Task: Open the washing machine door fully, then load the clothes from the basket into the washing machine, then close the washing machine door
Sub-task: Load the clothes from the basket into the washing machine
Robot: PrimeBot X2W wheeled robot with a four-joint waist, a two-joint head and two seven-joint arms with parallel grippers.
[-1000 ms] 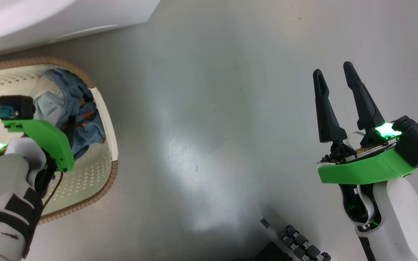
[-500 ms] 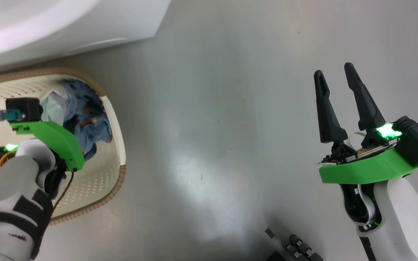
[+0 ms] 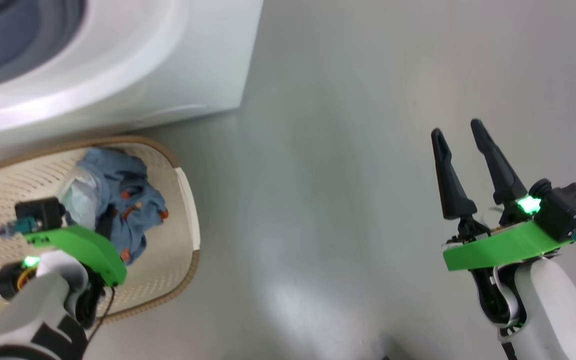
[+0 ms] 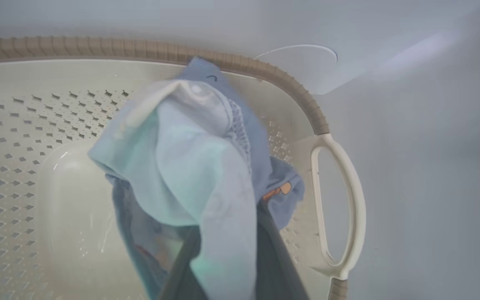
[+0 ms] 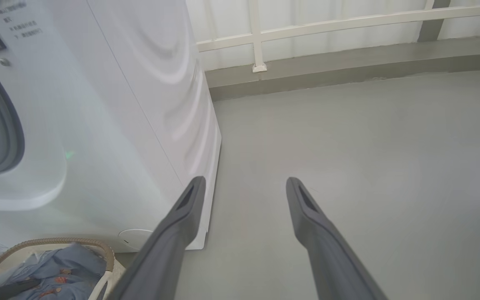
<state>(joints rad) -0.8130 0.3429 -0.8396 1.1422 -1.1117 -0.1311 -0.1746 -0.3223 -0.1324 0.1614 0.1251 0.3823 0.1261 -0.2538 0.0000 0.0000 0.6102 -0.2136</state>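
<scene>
Blue clothes [image 4: 190, 175] pinched in left fingers [image 4: 283, 275] above basket [image 4: 298, 96]; right fingers [image 5: 173, 237] spread over grey floor [image 5: 369, 146], apart from washing machine [image 5: 131, 104].

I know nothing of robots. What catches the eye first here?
The light blue clothes, clamped by the left gripper inside the cream basket, at the head view's lower left. Then the white washing machine above it, and the right gripper, dark fingers spread open over grey floor.

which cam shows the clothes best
The left wrist view: the clothes hang close up across its middle, over the basket. The head view shows them partly hidden by the green wrist mount; the right wrist view, a bit at its lower left.
</scene>
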